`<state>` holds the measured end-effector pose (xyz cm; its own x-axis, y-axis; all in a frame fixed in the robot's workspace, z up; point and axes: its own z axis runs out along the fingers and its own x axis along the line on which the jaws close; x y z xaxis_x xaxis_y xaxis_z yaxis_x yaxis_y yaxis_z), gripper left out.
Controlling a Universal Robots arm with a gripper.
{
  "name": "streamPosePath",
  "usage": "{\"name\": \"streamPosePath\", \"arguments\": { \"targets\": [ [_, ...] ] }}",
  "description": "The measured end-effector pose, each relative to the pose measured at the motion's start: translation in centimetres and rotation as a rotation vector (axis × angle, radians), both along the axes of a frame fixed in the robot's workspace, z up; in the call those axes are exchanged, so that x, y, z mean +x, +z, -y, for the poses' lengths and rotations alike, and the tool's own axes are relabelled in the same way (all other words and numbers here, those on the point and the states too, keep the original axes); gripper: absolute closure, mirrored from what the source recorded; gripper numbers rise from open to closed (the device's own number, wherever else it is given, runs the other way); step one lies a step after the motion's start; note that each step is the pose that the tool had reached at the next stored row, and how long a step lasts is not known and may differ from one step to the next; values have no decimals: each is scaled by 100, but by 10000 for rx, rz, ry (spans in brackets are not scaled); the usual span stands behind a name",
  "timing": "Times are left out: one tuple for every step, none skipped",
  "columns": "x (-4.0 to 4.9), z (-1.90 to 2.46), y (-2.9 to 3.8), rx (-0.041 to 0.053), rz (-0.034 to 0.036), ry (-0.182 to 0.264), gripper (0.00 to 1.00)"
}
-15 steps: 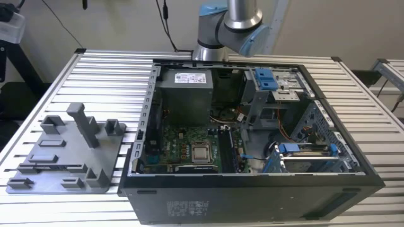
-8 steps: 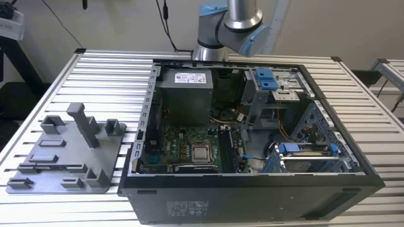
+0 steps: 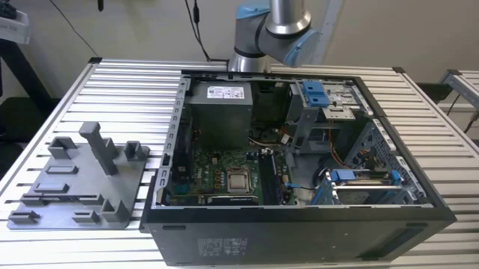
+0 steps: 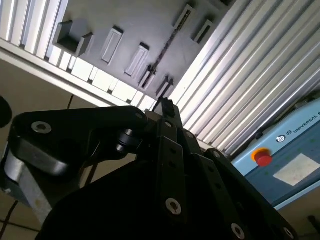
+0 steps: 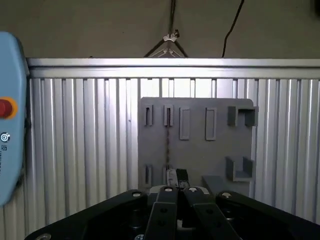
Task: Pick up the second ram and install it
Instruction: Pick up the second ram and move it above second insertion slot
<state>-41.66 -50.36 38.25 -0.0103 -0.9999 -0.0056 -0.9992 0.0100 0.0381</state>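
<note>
Second ram [image 5: 168, 145] edge-up in tray [image 5: 200, 155]; gripper [image 5: 175, 174] above, aimed down w/ fingers closed, empty.

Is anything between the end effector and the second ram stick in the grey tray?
Nothing visible does. In the first wrist view the thin, dark, flat memory stick stands on edge in the grey plastic tray, with open space between it and the black end effector.

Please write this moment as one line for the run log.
gripper: aimed at grey tray, apart from it | second ram: on edge in tray, not held | computer case: open
</note>
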Motion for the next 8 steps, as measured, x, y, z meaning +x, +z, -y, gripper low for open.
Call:
{"name": "streamPosePath", "arguments": {
  "targets": [
    [-1, 0, -3, 1, 55, 13, 89],
    [-1, -1, -6, 4, 131, 16, 89],
    [0, 0, -6, 12, 218, 17, 89],
    [0, 0, -10, 34, 285, 17, 89],
    [1, 1, -16, 74, 317, 18, 89],
    [1, 0, -23, 150, 318, 17, 89],
    [0, 0, -29, 234, 318, 14, 89],
    [-1, 0, -33, 320, 318, 12, 89]
  ]
}}
